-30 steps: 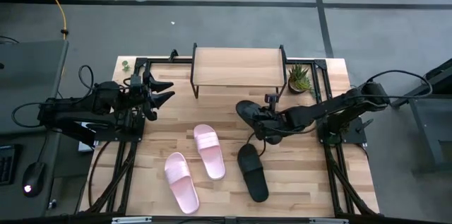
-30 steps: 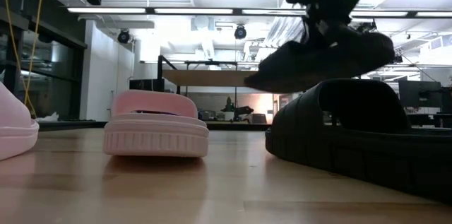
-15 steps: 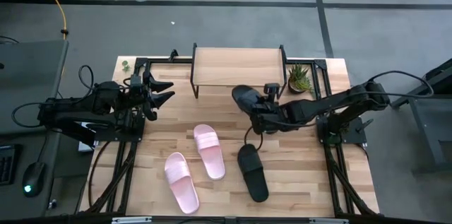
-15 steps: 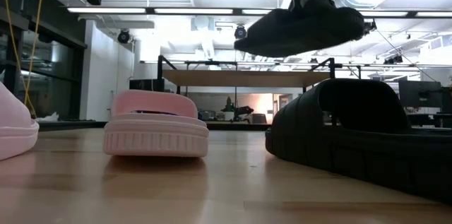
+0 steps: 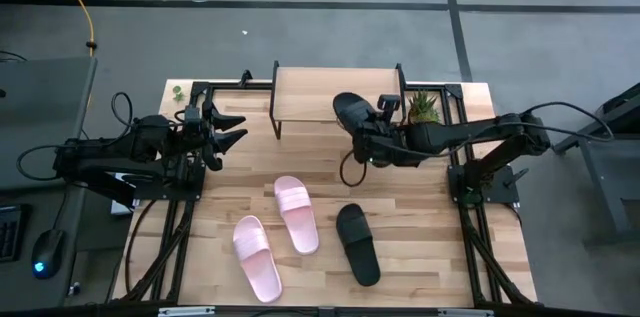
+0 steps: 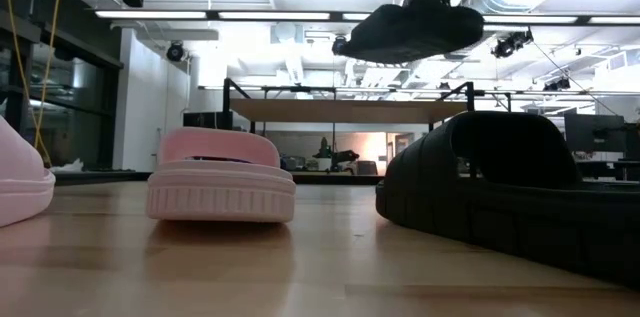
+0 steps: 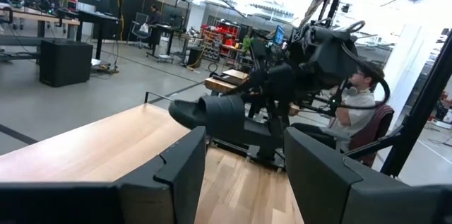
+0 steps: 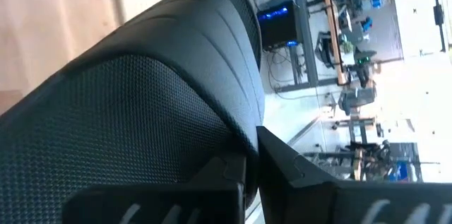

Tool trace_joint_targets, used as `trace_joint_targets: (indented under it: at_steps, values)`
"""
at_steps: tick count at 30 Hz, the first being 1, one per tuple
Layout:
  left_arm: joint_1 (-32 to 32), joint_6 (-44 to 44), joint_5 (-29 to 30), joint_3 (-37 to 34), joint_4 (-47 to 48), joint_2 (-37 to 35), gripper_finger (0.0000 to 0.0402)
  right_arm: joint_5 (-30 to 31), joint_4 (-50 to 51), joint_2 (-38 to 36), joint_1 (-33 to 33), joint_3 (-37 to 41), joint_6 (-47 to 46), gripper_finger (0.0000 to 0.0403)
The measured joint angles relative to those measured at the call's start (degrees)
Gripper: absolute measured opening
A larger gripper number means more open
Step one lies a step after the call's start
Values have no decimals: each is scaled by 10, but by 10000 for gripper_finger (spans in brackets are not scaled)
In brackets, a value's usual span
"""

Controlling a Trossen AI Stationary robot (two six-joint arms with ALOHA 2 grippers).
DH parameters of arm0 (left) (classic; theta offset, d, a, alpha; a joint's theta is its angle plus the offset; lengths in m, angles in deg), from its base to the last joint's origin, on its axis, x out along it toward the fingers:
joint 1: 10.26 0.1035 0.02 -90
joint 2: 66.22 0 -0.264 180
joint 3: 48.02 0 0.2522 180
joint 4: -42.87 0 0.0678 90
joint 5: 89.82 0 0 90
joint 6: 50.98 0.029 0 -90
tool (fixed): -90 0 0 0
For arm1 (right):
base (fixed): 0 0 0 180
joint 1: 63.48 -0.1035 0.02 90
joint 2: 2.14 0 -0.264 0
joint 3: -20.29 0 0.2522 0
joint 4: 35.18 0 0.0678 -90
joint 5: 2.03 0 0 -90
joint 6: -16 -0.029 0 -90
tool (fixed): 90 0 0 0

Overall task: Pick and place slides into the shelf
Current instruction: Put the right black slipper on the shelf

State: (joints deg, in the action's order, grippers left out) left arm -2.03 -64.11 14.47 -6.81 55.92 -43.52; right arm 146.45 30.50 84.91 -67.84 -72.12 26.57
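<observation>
My right gripper [image 5: 368, 141] is shut on a black slide [image 5: 352, 115], which hangs in the air over the front right corner of the shelf [image 5: 320, 95]. In the low view this slide [image 6: 415, 31] is well above the shelf's board [image 6: 340, 110]. The other black slide [image 5: 358, 244] and two pink slides [image 5: 297, 214] [image 5: 257, 257] lie sole-down on the table. My left gripper [image 5: 232, 128] waits open at the table's left, pointing level toward the shelf. My right gripper pinches the black slide at the rim of its sole [image 8: 236, 155] between its two fingers, beside the dotted footbed; the fingers themselves cover the exact spot. It comes from the table's right, slanting slightly down. The slide is lifted clear, roughly level, sticking out toward the shelf.
A small potted plant [image 5: 424, 109] stands just right of the shelf, close to my right arm. Black frame rails run along the table's left and right sides. A person sits beyond the table in the left wrist view [image 7: 360, 104].
My right gripper has risen and moved toward the table's far edge with the black slide, which went from just above its mate on the table to higher than the shelf's board, at its front right corner. The gripper has stayed shut.
</observation>
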Motion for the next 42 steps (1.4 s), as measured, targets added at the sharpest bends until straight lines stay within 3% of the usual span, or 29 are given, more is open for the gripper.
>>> trace_joint_targets:
  at_steps: [14,34,42]
  values:
    - [0,0,0,0,0,0,175,-8,6,0,82,-57,4,0]
    - [0,0,9,0,0,0,175,-17,-23,0,172,-60,4,0]
    - [0,0,9,0,0,0,175,-52,-33,0,207,-61,0,0]
